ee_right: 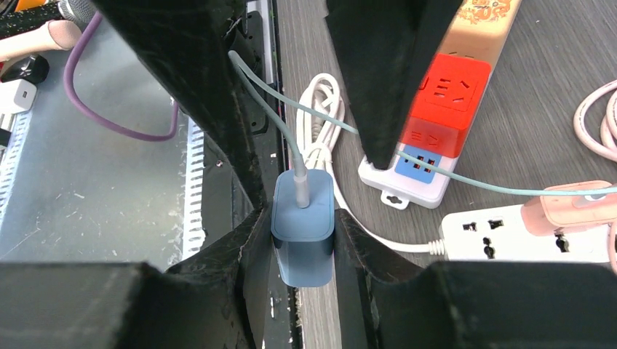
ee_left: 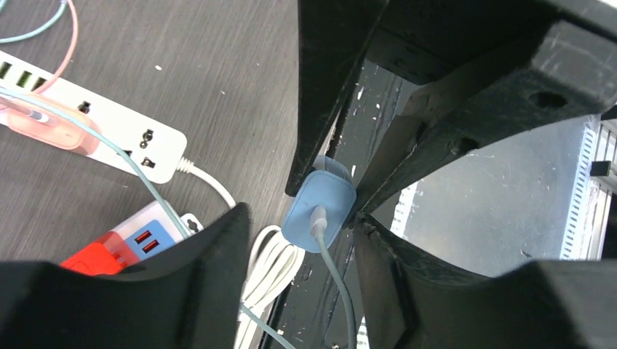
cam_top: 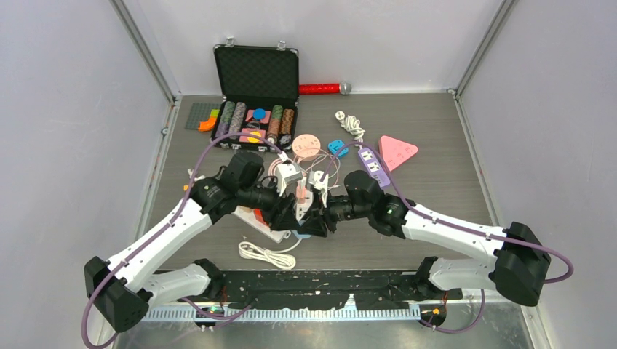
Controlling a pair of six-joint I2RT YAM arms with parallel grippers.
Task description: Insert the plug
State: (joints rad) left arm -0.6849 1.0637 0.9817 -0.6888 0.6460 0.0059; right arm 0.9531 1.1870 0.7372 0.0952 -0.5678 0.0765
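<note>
While the right pincer (ee_right: 303,254) is squeezing the blue plug (ee_right: 303,218), the left pincer (ee_left: 302,225) is hanging open around it, so nothing's going into the white strip (ee_right: 509,233) at 12 o'clock yet.

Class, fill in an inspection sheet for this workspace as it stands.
Surface: dark wood-grain table.
Job's things: blue plug, not yet inserted; white power strip lying flat.
Clutter: chip case, pink triangle, purple strip.
Pincers: right pincer shut on the plug; left pincer open by it.
Cables: teal cable from the plug; coiled white cable.
Surroundings: grey walls.
</note>
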